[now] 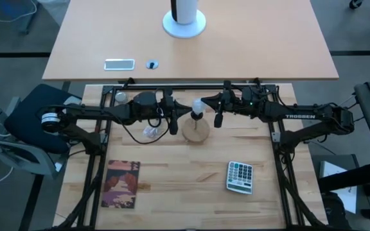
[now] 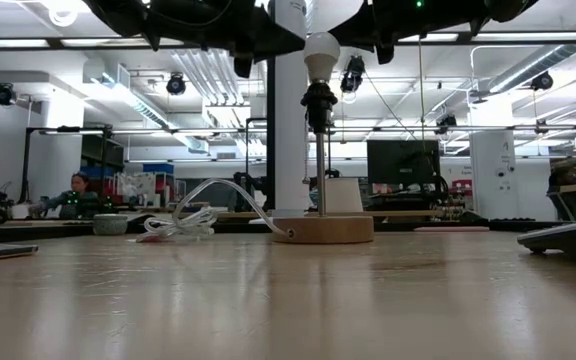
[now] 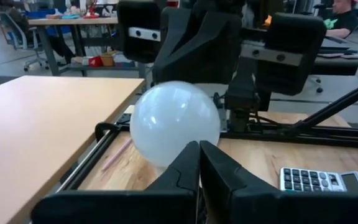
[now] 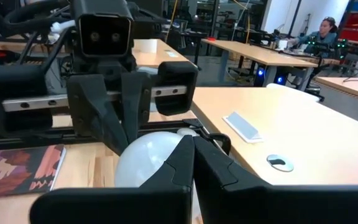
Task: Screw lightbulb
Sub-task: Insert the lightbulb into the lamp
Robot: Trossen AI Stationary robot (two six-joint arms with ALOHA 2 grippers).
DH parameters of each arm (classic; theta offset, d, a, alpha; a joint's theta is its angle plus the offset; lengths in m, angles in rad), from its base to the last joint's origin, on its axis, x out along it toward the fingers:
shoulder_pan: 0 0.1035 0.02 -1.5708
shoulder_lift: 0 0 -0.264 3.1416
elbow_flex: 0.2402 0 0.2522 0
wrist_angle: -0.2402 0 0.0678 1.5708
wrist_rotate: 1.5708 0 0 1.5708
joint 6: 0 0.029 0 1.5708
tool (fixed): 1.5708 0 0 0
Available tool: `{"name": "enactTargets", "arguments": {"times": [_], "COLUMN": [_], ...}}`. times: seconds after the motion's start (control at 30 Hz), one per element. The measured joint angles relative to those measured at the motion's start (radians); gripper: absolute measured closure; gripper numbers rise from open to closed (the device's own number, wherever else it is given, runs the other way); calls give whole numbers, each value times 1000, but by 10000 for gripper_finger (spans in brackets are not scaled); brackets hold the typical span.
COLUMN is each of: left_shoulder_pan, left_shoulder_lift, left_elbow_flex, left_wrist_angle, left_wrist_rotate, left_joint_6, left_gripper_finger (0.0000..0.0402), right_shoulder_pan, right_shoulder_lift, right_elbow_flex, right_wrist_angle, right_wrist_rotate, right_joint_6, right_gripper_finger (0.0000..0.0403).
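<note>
while seated, lightbulb [image 1: 196, 104] between claws

Calculator: a grey keypad calculator [image 1: 239, 176] is lying on the light wooden table [image 1: 172, 192], toward its right front.
Book: a maroon patterned book [image 1: 121, 184] is lying flat toward the left front.
Cord: the lamp's coiled clear-white cord [image 1: 150, 133] is sitting left of the middle.
Far table: a flat silver rectangular device [image 1: 119, 64] and a small dark round disc [image 1: 151, 65] are resting side by side.

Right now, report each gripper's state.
Left gripper: shut, empty, beside the frosted-white round lightbulb.
Right gripper: shut, empty, beside the same lightbulb.
</note>
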Motion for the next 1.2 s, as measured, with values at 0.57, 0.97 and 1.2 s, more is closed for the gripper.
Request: {"name": "enactTargets", "arguments": {"times": [0.57, 0.97, 1.2], "left_shoulder_pan": [0, 0, 2], "left_shoulder_lift": [1, 2, 3], "left_elbow_flex": [2, 1, -1], "left_wrist_angle": [5, 13, 32], "left_wrist_rotate": [-52, -63, -85], "left_joint_6": [1, 0, 11], "left_gripper_finger": [401, 401, 401], "right_shoulder_pan": [6, 7, 7], "right_shoulder_lift": [-5, -5, -6], "right_elbow_flex": [0, 0, 0], "right_wrist_angle": [5, 6, 7], "right_wrist_rotate": [-8, -8, -7], "right_joint_6": [-1, 8, 25], "right_gripper_finger": [403, 403, 403]}}
